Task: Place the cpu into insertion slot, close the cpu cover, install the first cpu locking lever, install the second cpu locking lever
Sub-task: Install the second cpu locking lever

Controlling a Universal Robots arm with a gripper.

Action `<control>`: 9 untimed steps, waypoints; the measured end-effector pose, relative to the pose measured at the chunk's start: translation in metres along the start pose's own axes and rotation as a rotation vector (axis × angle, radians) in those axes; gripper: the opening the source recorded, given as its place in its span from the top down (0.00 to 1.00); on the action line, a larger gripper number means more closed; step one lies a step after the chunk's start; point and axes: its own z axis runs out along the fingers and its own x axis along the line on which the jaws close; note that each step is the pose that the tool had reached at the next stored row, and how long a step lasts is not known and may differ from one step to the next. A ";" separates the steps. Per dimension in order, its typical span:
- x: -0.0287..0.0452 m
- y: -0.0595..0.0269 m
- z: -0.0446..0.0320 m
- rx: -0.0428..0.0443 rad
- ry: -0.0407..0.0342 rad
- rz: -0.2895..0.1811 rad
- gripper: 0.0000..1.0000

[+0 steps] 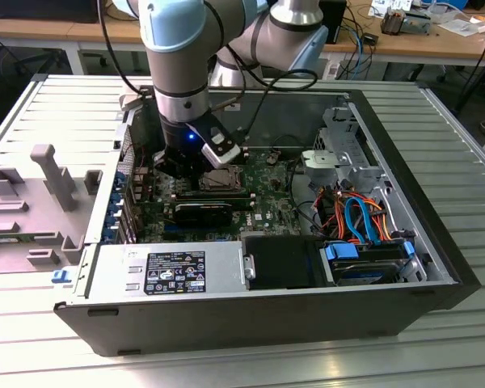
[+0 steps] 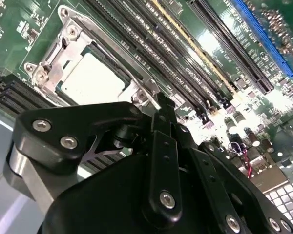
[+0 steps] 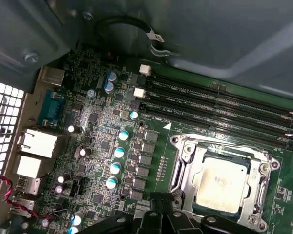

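In the exterior view, the arm (image 1: 182, 73) reaches down from the top of the frame into an open computer case (image 1: 372, 299) lying on a slatted metal table (image 1: 461, 129); the gripper (image 1: 196, 166) hangs low over the motherboard (image 1: 263, 206), just left of centre, right beside the slot (image 1: 224, 179). In the first wrist view the cpu (image 3: 223, 183) lies flat in the slot (image 3: 185, 168) at the lower right of the frame, its pale metal top showing through the window of the cover (image 3: 256, 183), which lies down over it. The second wrist view has the same group in the upper left: cpu (image 2: 93, 80), cover (image 2: 63, 51) framing it, and the slot (image 2: 63, 12) with its screws at the corners. Whether the locking levers are latched cannot be told. The black gripper (image 2: 165, 105) fills the lower half of the second wrist view, its fingers (image 2: 163, 161) pressed together with nothing between them, the tip close to the cover's near edge; touching or just above cannot be told. Long memory slots (image 2: 185, 63) run diagonally past the cover, and in the first wrist view they (image 3: 219, 105) lie across the upper right. A grey power supply (image 1: 166, 271) sits along the case's lower left in the exterior view, and orange and blue cables (image 1: 360, 218) at its right.
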 end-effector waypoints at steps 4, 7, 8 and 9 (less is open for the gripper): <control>-0.0016 0.0014 -0.0232 0.0000 0.0002 -0.001 0.89; -0.0026 0.0023 -0.0380 0.0000 0.0001 -0.001 0.89; -0.0028 0.0025 -0.0422 0.0000 0.0002 -0.001 0.89; -0.0031 0.0027 -0.0487 0.0000 0.0001 0.000 0.89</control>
